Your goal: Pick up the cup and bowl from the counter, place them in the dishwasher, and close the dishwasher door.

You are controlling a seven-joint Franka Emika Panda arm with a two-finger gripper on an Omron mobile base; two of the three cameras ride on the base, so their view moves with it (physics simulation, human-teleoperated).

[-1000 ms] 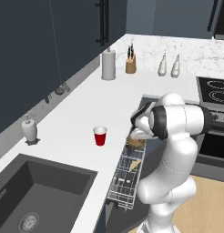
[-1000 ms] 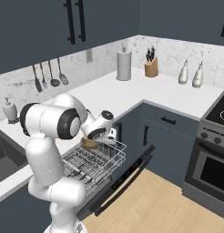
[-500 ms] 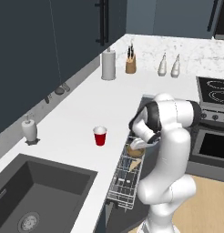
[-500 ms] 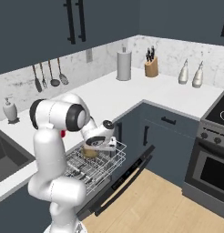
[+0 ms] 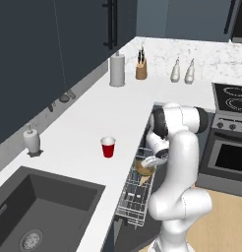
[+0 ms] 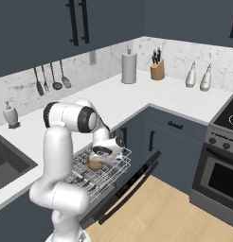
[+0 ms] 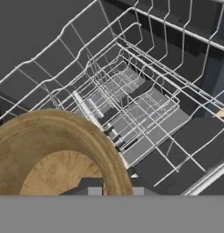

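The tan wooden bowl (image 5: 143,168) hangs low inside the dishwasher's silver wire rack (image 5: 133,199), and my gripper (image 5: 156,158) is shut on its rim. From the right base, the bowl (image 6: 94,164) sits under the gripper (image 6: 101,154) in the pulled-out rack (image 6: 109,173), above the dropped dishwasher door (image 6: 129,184). In the hand view the bowl (image 7: 50,150) is at lower left, its rim between the fingertips (image 7: 90,185), with rack wires (image 7: 145,104) beyond. The red cup (image 5: 108,146) stands upright on the white counter (image 5: 83,123), left of the rack.
A dark sink (image 5: 39,206) lies at lower left with a white soap dispenser (image 5: 31,139) behind it. A paper towel roll (image 5: 117,70), knife block (image 5: 141,69) and two bottles (image 5: 183,72) line the back. The oven (image 5: 226,152) stands to the right.
The arm has lowered the bowl down into the rack and folded closer to the counter edge. The cup has not moved.
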